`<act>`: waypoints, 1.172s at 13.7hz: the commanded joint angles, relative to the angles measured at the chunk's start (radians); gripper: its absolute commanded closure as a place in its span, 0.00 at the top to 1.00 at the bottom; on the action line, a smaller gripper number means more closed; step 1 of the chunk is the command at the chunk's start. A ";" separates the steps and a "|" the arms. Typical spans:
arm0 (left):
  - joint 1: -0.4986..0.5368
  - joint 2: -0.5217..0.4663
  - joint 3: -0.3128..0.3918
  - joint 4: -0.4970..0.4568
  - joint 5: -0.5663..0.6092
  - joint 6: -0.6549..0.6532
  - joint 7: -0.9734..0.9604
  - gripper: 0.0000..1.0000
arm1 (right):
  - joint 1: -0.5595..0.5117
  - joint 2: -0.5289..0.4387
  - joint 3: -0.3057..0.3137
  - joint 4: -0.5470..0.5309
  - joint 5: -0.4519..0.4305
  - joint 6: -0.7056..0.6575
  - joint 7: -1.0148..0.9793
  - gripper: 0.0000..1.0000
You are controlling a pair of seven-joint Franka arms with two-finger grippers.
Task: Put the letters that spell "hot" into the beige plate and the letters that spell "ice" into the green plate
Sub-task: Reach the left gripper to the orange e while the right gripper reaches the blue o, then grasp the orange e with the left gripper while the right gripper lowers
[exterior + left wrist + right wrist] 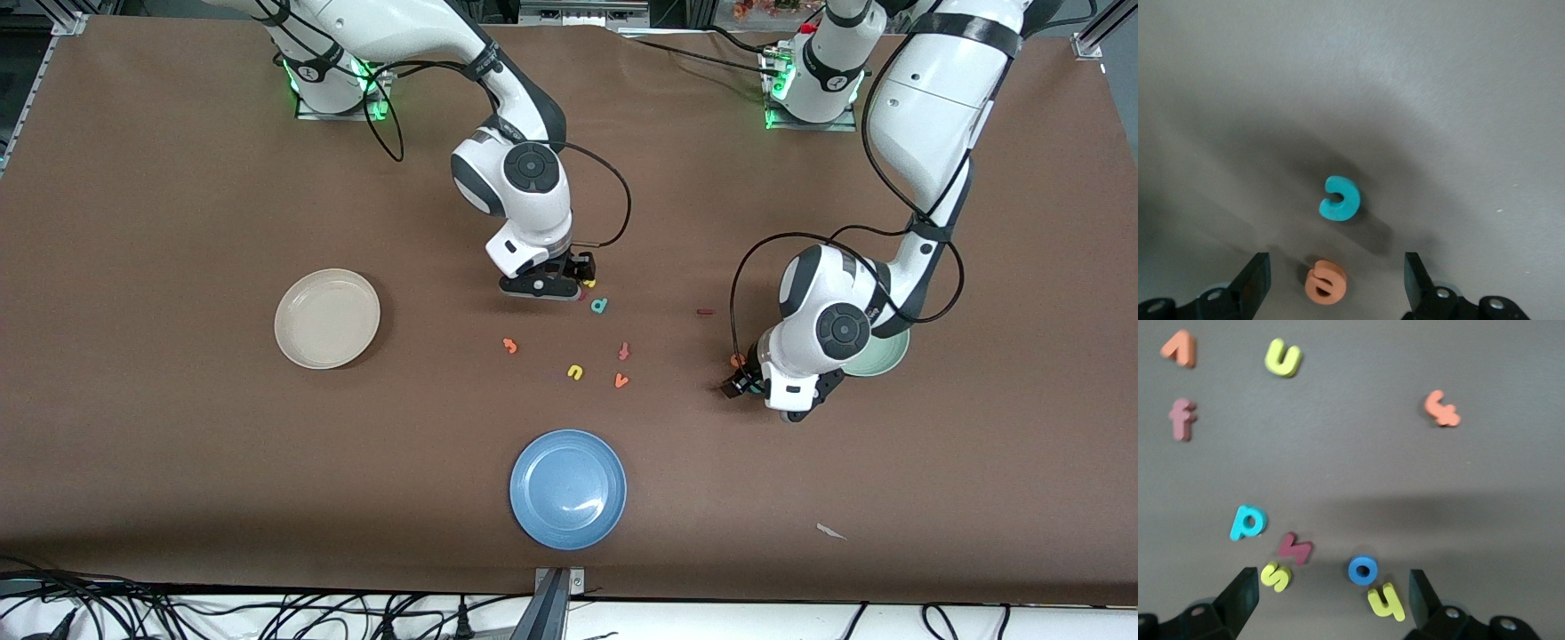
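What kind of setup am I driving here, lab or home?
Likely a robotics lab: a brown-covered table with both arm bases bolted on, loose cables along its edge, and toy letters with plates laid out.

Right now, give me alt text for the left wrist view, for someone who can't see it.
Left gripper hovers low over the brown table with jaws open on either side of an orange "e". A teal "c" lies on the table just past the "e", apart from it.
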 commanded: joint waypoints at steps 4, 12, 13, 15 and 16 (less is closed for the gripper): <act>-0.014 -0.031 0.006 -0.044 -0.024 0.011 -0.002 0.70 | -0.020 0.017 0.021 -0.116 -0.067 0.175 -0.152 1.00; -0.036 -0.031 0.006 -0.044 -0.023 0.005 -0.038 0.61 | -0.018 0.022 0.021 -0.164 -0.159 0.170 -0.150 1.00; -0.034 -0.031 0.006 -0.046 -0.023 0.004 -0.034 0.61 | -0.018 0.022 0.021 -0.165 -0.159 0.170 -0.147 0.99; -0.027 -0.031 0.008 -0.046 -0.018 0.002 -0.025 0.61 | -0.018 0.022 0.021 -0.165 -0.158 0.170 -0.141 0.95; -0.025 -0.031 0.006 -0.046 -0.014 -0.006 -0.024 0.61 | -0.018 0.022 0.021 -0.165 -0.155 0.170 -0.141 0.94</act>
